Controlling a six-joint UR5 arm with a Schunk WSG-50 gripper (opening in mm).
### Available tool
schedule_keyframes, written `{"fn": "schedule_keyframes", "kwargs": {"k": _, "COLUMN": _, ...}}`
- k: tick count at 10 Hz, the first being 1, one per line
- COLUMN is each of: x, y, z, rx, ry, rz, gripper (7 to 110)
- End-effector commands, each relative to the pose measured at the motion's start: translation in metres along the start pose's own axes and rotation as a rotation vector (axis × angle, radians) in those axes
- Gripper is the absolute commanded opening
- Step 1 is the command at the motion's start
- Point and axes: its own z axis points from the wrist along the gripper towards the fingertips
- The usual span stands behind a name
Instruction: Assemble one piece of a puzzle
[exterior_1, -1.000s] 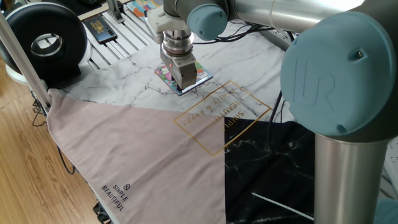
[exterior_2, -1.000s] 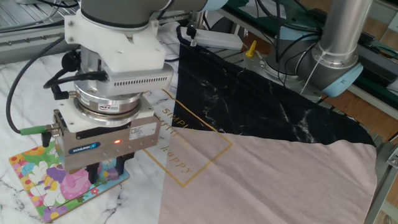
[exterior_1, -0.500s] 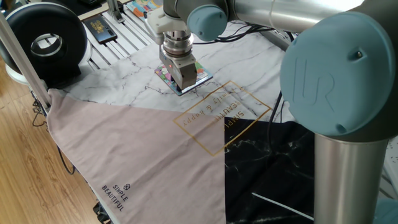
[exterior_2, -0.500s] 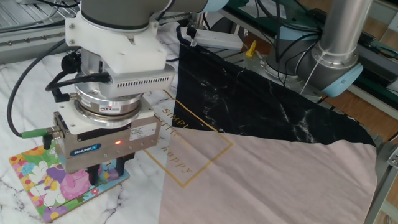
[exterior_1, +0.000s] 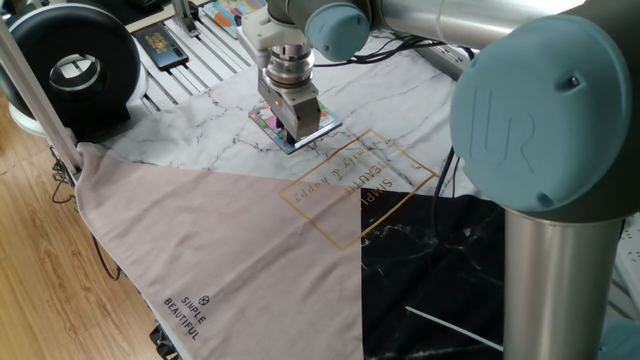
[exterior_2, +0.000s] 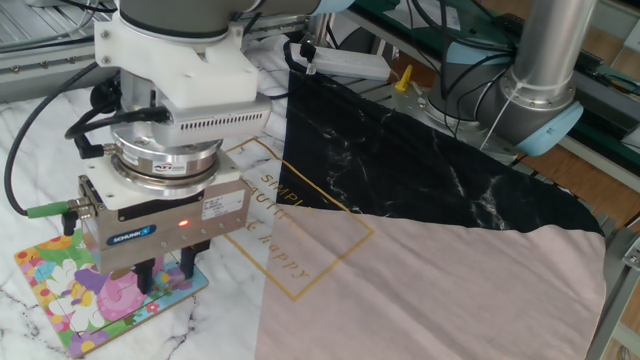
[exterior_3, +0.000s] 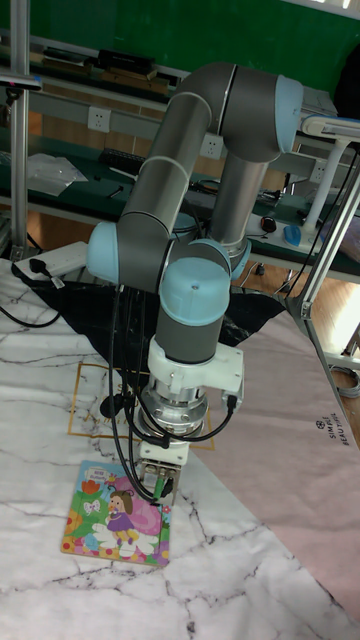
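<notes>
Since a second ago the tool (exterior_2: 165, 277) has kept its height and shifted only very slightly over the puzzle. Its two dark fingers (exterior_2: 188, 264) point straight down, their tips just above the puzzle (exterior_2: 70, 295), close together with a narrow gap; whether they pinch anything I cannot tell, since the piece itself cannot be made out in any view. In the tall fixed view the tool (exterior_3: 160, 485) hangs over the upper right corner of the puzzle (exterior_3: 105, 515), whose cartoon figure and flowers lie flat on the marble-patterned cloth (exterior_3: 220, 570) covering the counter. In one fixed view the tool (exterior_1: 298, 128) hides most of the puzzle (exterior_1: 322, 124). Beyond it, a pinkish cloth panel (exterior_1: 220, 250) and a black marbled panel (exterior_2: 420, 160) meet at a gold-printed square (exterior_1: 358, 180). A black round fan-like device (exterior_1: 70, 70) stands at the counter's far corner.
</notes>
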Motion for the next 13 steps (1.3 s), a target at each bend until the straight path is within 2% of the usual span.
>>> {"fn": "schedule_keyframes", "kwargs": {"k": 1, "x": -0.0016, "y": 0.0046, "z": -0.0014, "rx": -0.023, "ry": -0.019, "rz": -0.009, "gripper": 22}}
{"fn": "schedule_keyframes", "kwargs": {"k": 2, "x": 0.0025, "y": 0.0036, "z": -0.0009, "rx": -0.020, "ry": -0.004, "rz": -0.012, "gripper": 22}}
{"fn": "schedule_keyframes", "kwargs": {"k": 4, "x": -0.0012, "y": 0.0047, "z": 0.0028, "rx": -0.025, "ry": -0.020, "rz": -0.002, "gripper": 22}}
{"fn": "schedule_keyframes", "kwargs": {"k": 13, "x": -0.0008, "y": 0.0071, "z": 0.0026, "rx": -0.034, "ry": -0.016, "rz": -0.003, "gripper": 22}}
